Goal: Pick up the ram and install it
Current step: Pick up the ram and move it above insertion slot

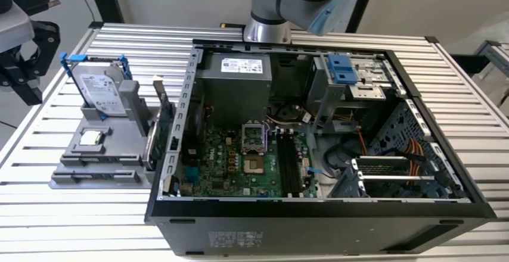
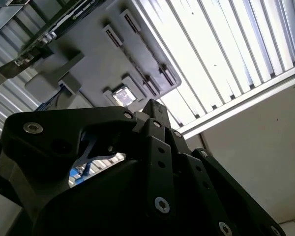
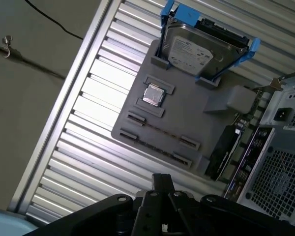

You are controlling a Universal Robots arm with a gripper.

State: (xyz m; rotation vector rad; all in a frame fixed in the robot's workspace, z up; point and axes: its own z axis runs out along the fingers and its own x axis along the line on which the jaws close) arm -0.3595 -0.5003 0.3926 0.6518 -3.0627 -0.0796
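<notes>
The ram shows in the first wrist view as a thin dark strip set on edge in a slot of the grey holder. My gripper hangs above and to the side of that holder with its fingers together and nothing between them. In the exterior view the gripper is at the far left, over the table edge, apart from the grey holder. The black motherboard slots lie inside the open computer case. In the second wrist view the gripper points toward the holder.
A silver hard drive in a blue frame stands upright at the holder's far end. A small square chip lies on the holder, and a green card with a metal bracket stands between holder and case. The table is ribbed metal.
</notes>
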